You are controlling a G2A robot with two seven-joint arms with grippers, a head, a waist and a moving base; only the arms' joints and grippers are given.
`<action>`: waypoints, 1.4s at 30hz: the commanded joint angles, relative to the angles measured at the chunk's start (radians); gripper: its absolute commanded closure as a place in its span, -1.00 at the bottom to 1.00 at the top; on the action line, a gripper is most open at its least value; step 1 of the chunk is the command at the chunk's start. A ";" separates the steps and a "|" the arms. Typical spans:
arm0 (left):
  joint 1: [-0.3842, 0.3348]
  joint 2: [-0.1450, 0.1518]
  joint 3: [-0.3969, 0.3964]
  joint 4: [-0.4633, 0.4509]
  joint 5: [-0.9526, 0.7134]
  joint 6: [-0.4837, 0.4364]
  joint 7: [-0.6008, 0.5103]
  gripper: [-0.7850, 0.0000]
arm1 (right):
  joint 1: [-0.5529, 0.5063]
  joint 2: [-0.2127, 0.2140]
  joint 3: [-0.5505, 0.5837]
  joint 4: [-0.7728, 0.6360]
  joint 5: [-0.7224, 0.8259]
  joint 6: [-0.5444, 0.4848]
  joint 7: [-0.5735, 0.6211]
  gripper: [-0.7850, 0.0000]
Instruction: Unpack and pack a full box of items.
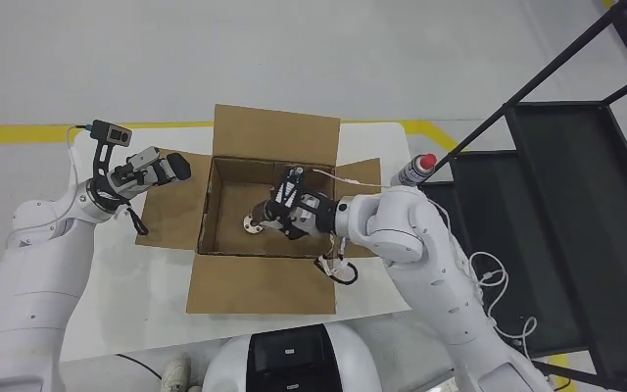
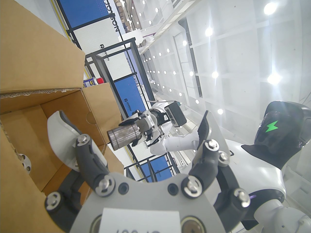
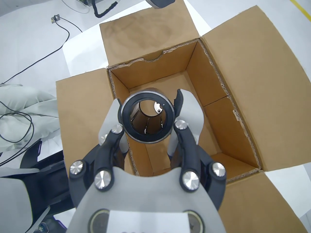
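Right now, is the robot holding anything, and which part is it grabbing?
The right gripper holds a hollow metal cylinder above the open box, its fingers squeezing the round sides near one end. The left gripper is open and holds nothing.

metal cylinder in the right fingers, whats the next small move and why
Probably carry the metal cylinder sideways toward the table by the spray can: the right fingers are shut on it above the open box, and the can already sits outside, which suggests unpacking.

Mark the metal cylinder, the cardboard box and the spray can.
metal cylinder (image 3: 147, 138): right wrist view, dark end rim.
cardboard box (image 1: 277, 130): top view, far flap.
spray can (image 1: 415, 170): top view, body.
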 commanded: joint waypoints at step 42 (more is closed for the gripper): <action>0.000 0.000 0.000 0.000 0.000 0.000 0.000 -1.00 | -0.471 0.106 0.645 0.198 -0.128 0.316 -0.249 1.00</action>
